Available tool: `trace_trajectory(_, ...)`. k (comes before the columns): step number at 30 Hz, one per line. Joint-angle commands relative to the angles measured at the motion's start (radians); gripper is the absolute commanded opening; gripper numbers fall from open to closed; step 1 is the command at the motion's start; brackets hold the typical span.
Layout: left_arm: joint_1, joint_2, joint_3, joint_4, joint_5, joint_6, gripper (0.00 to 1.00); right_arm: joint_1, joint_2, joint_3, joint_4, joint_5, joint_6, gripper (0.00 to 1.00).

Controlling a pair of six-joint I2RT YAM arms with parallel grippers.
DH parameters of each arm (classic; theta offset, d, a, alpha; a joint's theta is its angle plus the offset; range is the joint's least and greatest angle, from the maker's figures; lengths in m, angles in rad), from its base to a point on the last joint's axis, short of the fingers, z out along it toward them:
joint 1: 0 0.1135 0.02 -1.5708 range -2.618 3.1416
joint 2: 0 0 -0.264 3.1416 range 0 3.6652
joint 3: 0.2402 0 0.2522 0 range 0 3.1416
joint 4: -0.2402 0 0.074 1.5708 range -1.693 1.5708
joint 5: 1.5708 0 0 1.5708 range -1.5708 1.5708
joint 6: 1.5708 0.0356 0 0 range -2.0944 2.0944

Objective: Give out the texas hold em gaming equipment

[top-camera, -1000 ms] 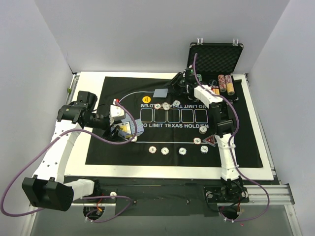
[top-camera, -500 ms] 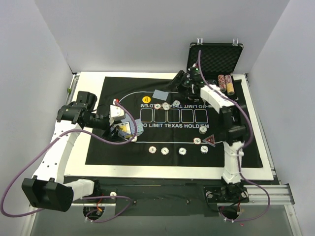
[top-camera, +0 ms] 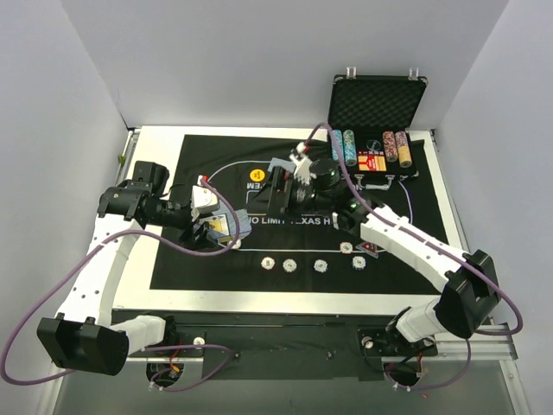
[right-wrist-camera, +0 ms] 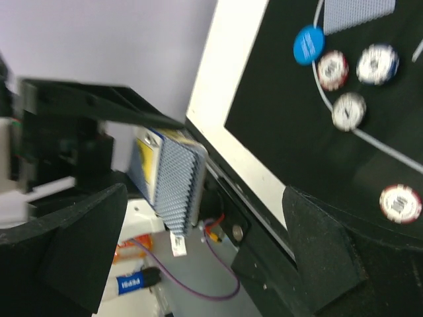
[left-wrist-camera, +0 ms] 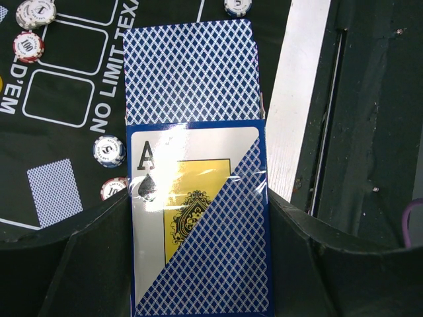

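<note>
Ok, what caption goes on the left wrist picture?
Left gripper holds a pack of cards over the black mat.

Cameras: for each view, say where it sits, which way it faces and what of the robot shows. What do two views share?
Top external: above and behind the bases, looking down on the mat; both arms show.
Left wrist: on the left arm, looking along the left gripper, shut on the deck, over the mat.
Right wrist: on the right arm, tilted, facing the mat's edge; the open right gripper shows.
Shared: both wrist views show the deck.
</note>
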Motion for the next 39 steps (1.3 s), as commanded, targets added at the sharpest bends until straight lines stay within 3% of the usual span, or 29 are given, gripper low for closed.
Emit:
trace_trajectory(1,0.007,-0.033,0.015,0.016,0.047,-0.001,0.12,0.077,-0.018,-0.05,-0.025,0.039,-0.02,0.97)
trace_trajectory(15,0.005,-0.044,0.015,0.011,0.05,-0.002,0.12,0.134,0.06,-0.054,0.169,0.041,0.115,0.87)
trace_trajectory(30,0.005,-0.049,0.021,0.023,0.06,-0.016,0.12,0.103,0.025,-0.112,0.191,0.039,0.147,0.6)
trace_trajectory(32,0.005,-0.049,0.019,0.026,0.062,-0.019,0.12,0.097,0.015,-0.119,0.2,0.033,0.153,0.55)
trace_trajectory(35,0.005,-0.049,0.021,0.029,0.065,-0.022,0.12,0.093,0.008,-0.126,0.206,0.03,0.163,0.33)
trace_trajectory(39,0.005,-0.05,0.024,0.029,0.065,-0.025,0.12,0.084,-0.004,-0.139,0.211,0.027,0.173,0.3)
